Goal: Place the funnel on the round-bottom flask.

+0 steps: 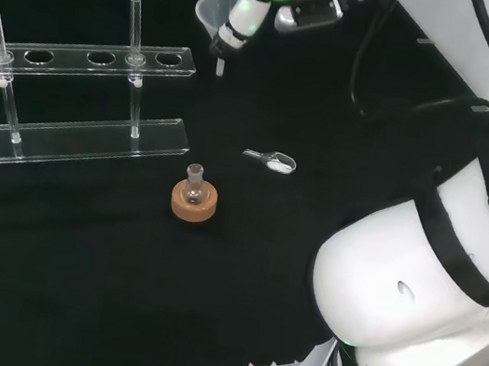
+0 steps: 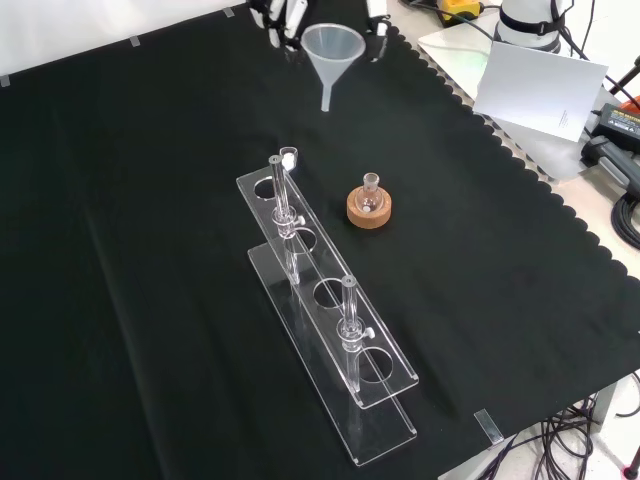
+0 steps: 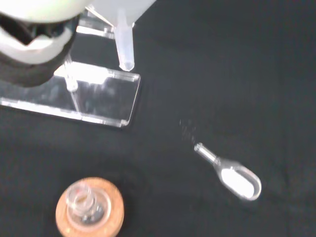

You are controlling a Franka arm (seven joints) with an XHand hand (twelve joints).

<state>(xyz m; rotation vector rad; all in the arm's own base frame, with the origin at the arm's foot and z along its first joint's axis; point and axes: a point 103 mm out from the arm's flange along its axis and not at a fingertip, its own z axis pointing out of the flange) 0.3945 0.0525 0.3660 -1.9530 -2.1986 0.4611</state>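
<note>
Hand is up at the far edge of the counter in front view, its fingers curled on either side of the funnel rim, gripping it. Funnel is clear, wide mouth up, spout pointing down, held above the cloth and not touching anything below. In head view the funnel shows at top centre, just left of the white and black fingers.

Round-bottom flask sits upright in a cork ring near mid-counter, well apart from the funnel; in front view it's below and slightly right of the funnel spout. Head view: flask w/ cork ring in the middle of the cloth, nearer the camera than the hand. Wrist view has the flask neck open, seen from above, funnel spout off to one side, not over it.

Clear rack w/ two glass tubes standing in it lies left of the flask in front view. Small clear scoop lies flat on the cloth, right of and beyond the flask in head view.
</note>
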